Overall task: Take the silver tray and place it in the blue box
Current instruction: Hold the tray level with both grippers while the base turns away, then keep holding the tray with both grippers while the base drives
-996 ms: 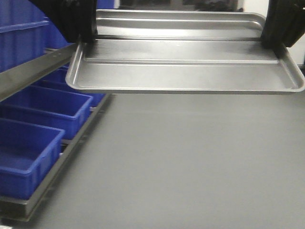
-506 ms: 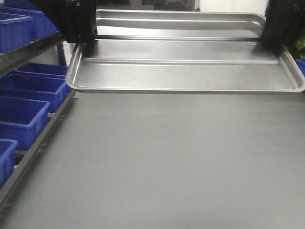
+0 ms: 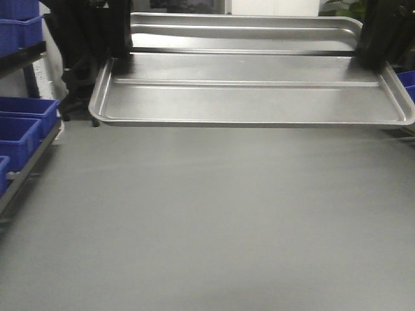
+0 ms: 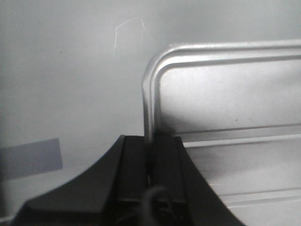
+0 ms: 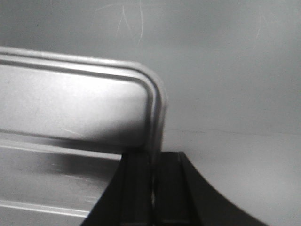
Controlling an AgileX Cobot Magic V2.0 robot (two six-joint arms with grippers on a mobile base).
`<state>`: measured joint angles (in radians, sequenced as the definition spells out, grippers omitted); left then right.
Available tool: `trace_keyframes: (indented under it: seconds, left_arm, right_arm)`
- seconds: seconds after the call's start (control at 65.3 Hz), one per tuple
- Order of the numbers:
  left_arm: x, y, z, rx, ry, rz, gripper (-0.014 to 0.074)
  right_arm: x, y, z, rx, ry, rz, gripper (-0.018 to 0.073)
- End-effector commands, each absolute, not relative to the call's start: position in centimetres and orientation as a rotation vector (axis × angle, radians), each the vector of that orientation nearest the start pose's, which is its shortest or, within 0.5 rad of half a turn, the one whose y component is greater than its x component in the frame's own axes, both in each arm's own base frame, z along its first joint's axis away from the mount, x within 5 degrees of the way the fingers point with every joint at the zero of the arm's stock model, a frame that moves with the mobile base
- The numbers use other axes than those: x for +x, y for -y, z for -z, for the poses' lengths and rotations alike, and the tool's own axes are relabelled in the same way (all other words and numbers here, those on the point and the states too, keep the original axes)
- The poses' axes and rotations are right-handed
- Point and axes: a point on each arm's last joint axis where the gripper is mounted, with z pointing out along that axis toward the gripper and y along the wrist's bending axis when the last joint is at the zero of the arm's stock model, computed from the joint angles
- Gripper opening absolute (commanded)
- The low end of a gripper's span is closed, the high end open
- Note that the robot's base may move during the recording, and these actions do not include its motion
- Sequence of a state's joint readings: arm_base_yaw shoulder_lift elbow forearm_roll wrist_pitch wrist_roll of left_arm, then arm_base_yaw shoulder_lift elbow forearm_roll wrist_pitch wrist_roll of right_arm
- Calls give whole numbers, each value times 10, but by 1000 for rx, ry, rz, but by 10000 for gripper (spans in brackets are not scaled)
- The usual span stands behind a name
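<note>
I hold the silver tray level in the air between both grippers, above a grey floor. My left gripper is shut on the tray's left rim and my right gripper on its right rim. In the left wrist view the black fingers clamp the rim near a rounded corner of the tray. In the right wrist view the fingers clamp the rim of the tray the same way. A sliver of a blue container shows at the right edge; too little shows to tell if it is the blue box.
A rack with small blue bins stands at the far left. A dark wheeled chair base stands behind the tray's left end. The grey floor stretches below and ahead.
The view has swung to the right: the rack of blue bins slid from close on the left to the far left edge. The tray and both grippers keep their place in the view.
</note>
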<state>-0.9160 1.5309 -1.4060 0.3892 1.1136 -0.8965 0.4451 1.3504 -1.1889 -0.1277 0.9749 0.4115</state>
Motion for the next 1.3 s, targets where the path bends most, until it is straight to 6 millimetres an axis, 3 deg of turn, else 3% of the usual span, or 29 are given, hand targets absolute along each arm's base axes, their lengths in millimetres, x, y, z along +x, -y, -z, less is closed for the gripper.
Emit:
trace_keyframes:
  seconds: [0.0, 1.287]
  left_arm:
    - [213, 222, -365, 169, -2506, 118, -105]
    - [213, 222, -365, 169, -2505, 120, -105]
  right_arm:
    - [250, -103, -355, -136, -2492, -116, 60]
    - [250, -103, -355, -136, -2492, -116, 60]
